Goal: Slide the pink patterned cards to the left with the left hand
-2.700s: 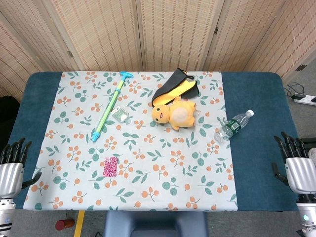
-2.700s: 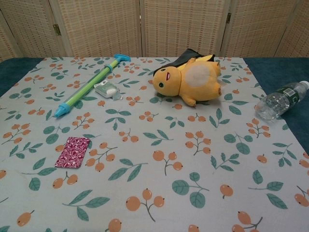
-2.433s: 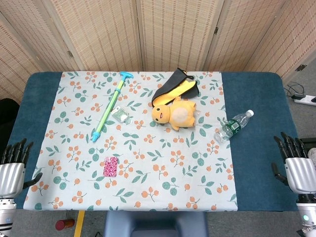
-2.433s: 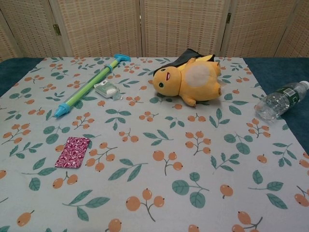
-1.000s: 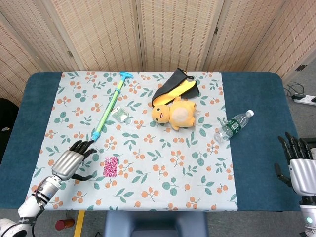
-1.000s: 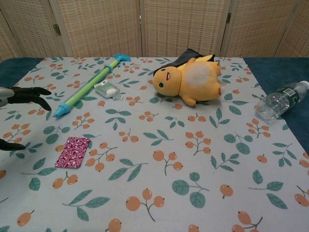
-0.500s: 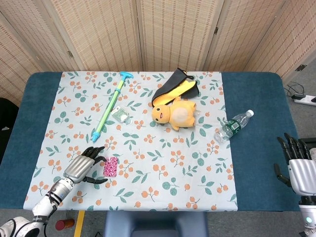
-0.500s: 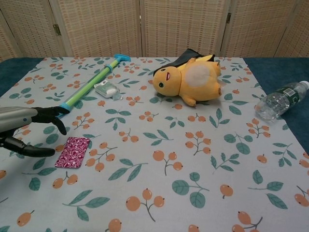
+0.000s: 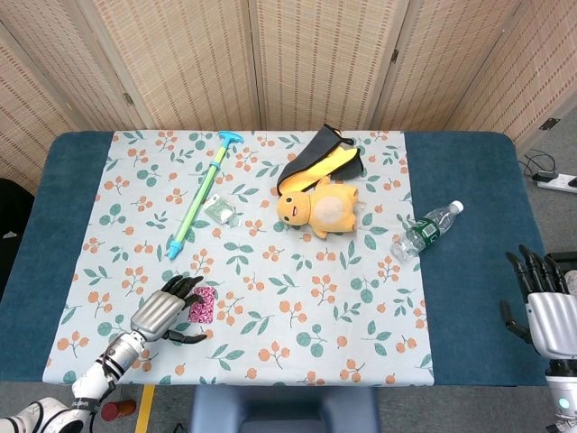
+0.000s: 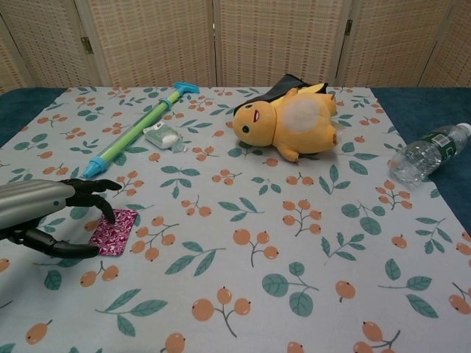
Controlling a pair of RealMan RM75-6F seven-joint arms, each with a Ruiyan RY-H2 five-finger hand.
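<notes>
**My hand got to the pink cards**

The pink patterned cards (image 9: 202, 304) lay flat on the flowery tablecloth (image 9: 297, 316), near the front edge of the table and toward its left side. My left hand (image 9: 166, 310) was over their left part, fingers (image 10: 103, 200) spread and curved down, thumb low beside them. It held nothing. I could not tell if my fingertips were touching the cards yet.

I thought the cards were thin, light and stiff. They looked smooth, so they might slip out or fan apart on the cloth. I guessed it was best to press flat on top, near the middle, and drag gently.

Half a second before, my hand was just left of the cards, not over them. The cards had not moved. My right hand (image 9: 546, 316) waited off the right edge, fingers apart and empty, same as before.
</notes>
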